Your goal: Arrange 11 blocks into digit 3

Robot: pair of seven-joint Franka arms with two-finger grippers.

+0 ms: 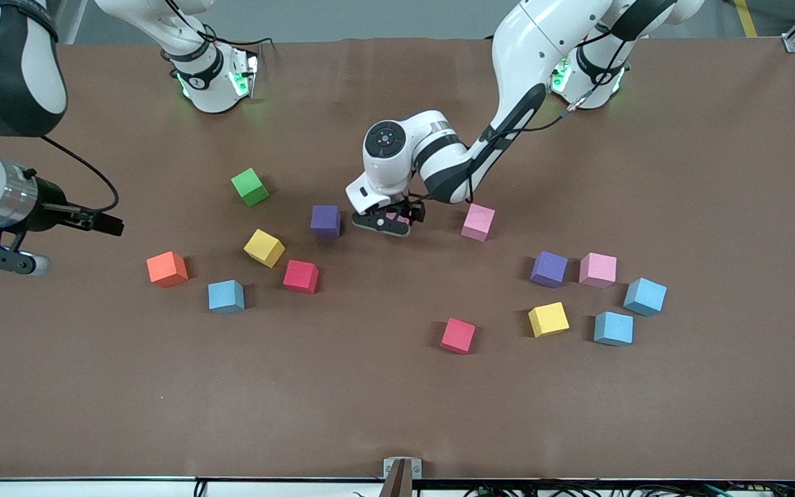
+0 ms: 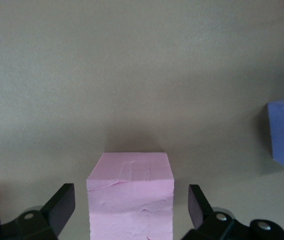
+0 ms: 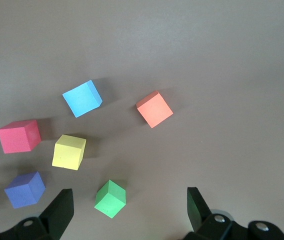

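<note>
The left gripper [image 2: 131,205] hangs low with jaws wide, a pink cube [image 2: 131,195] between them, untouched. The right gripper [image 3: 127,207], also wide open, hovers over the table.

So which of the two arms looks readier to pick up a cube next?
The left. Its gripper is down at the table with its open fingers either side of a pink cube. The right gripper waits high over the right arm's end of the table, holding nothing.
</note>
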